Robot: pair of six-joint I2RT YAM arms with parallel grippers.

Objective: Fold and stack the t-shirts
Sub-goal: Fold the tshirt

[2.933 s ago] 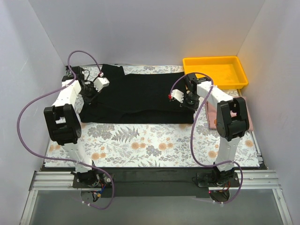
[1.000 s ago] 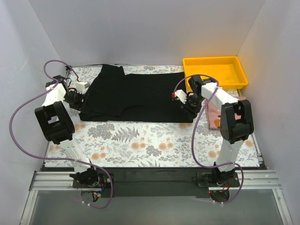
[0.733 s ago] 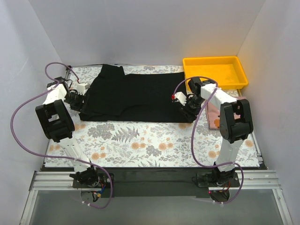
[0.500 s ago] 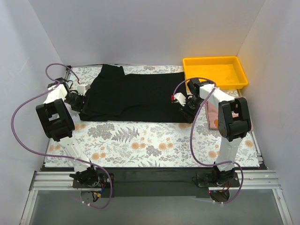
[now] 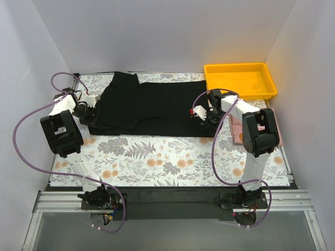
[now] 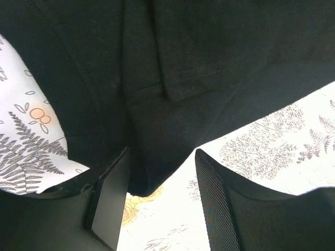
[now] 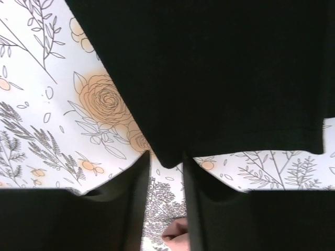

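Observation:
A black t-shirt (image 5: 152, 107) lies spread, partly folded, across the back of the table. My left gripper (image 5: 90, 116) is low at the shirt's front left corner. In the left wrist view (image 6: 162, 204) its jaws stand open, and a rounded corner of the t-shirt (image 6: 152, 172) reaches in between them, close to the left finger (image 6: 110, 204). My right gripper (image 5: 205, 120) is at the front right corner. In the right wrist view (image 7: 166, 198) its jaws stand narrow, with a gap still showing. The tip of the t-shirt's corner (image 7: 167, 157) sits between the fingertips.
A yellow tray (image 5: 243, 81) stands at the back right, behind the right arm. A folded pinkish cloth (image 5: 235, 133) lies on the floral tablecloth (image 5: 157, 157) under the right arm, with its edge (image 7: 175, 232) showing between the right fingers. White walls close in the sides and back.
The right gripper slid down and left onto the shirt's front right corner, and its jaws widened. The left gripper edged left toward the front left corner. The left part of the shirt has shifted.

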